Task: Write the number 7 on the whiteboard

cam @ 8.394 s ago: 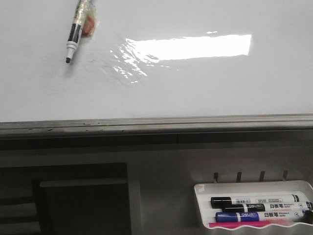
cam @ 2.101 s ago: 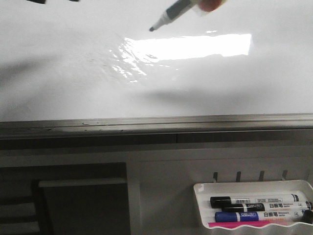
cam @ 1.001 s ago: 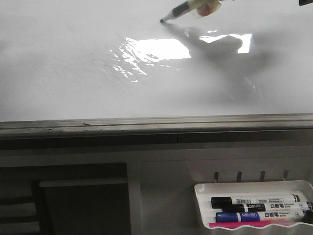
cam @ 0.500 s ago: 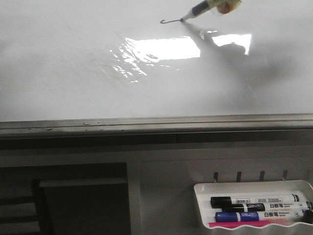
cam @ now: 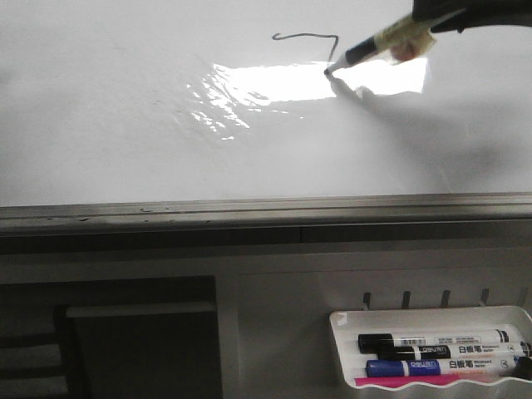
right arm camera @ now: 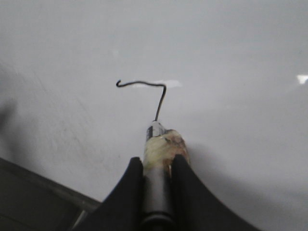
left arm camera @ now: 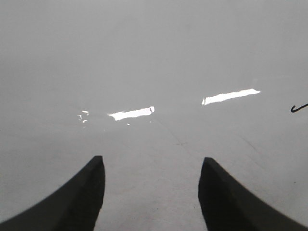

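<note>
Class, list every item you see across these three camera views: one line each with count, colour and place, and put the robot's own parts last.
whiteboard: one, glossy white, fills the upper front view.
number 7: one, dark, unfinished, upper board.
bottom rail: one, grey, under the board.
marker tray: one, white, lower right.
tray markers: at least three, black and blue caps, in the tray.
writing marker: one, tip on the board.
right gripper: dark, clamped on the writing marker.
left gripper: dark, open, empty, facing the board.
</note>
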Tool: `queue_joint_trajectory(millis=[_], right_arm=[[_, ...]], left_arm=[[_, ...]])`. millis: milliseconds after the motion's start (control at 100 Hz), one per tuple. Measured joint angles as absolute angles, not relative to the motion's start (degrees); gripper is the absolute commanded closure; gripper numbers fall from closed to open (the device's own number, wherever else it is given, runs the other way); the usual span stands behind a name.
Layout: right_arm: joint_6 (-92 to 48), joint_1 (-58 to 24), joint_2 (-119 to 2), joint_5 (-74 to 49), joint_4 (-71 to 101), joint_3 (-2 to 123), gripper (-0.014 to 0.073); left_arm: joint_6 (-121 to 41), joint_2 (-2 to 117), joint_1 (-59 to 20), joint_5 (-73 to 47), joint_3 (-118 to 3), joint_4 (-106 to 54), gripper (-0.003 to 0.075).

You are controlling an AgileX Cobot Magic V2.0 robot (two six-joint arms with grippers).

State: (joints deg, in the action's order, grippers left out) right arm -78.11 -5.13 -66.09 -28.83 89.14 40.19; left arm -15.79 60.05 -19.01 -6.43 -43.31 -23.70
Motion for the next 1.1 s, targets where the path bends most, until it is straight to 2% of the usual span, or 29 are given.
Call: queue_joint_trajectory(millis=[450,850,1101], right_arm=[[-71.1,-5.1,-64.2,-43.6,80.7,38.6,0.0652],[-53.5,-5.1,-64.1,-53.8,60.8,51.4,0.0652],[-50.8,-5.1,-67.0,-62.6,58.9,57.5,0.0652]], left_arm=[[-15.9,60.0,-20.5,-6.5,-43.3,-25.7,0.0334],[-29.9,60.6,-43.2,-5.9,-43.3,-23.9,0.0334],[-31.4,66.3,-51.2,-5.2,-45.3,-19.2,0.0334]])
